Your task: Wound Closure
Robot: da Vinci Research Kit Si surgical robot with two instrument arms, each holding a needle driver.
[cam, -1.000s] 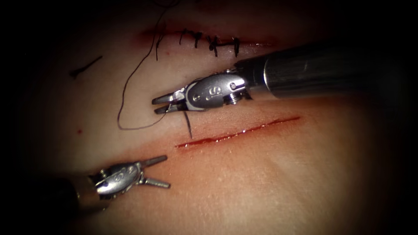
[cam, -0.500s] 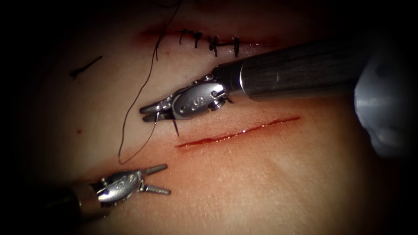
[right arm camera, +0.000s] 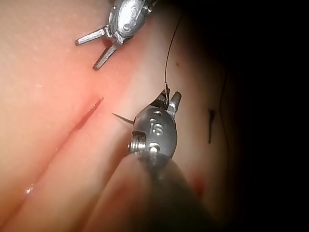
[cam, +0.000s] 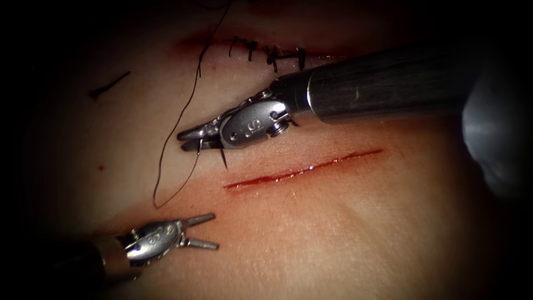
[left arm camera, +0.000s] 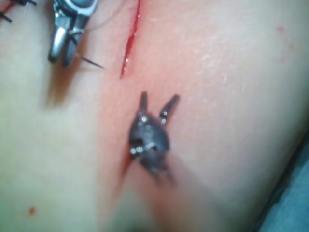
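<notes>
Your right pincer (cam: 191, 139) pinches the needle (cam: 224, 159) near its tail, tip clear above the cut (cam: 300, 169), apparently poised for a bite. Your left pincer (cam: 202, 231) waits spread, empty.

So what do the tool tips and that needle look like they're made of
Right end effector, shut on the needle near its thread end: bright polished metal, judging by its sharp glints. Left end effector, open, empty: same silvery sheen. Needle, clear of the tissue: thin, dark, probably steel.

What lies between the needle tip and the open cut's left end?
Bare tissue: in the endoscope view the needle, held by the right tool, points at the cut without touching it.
</notes>
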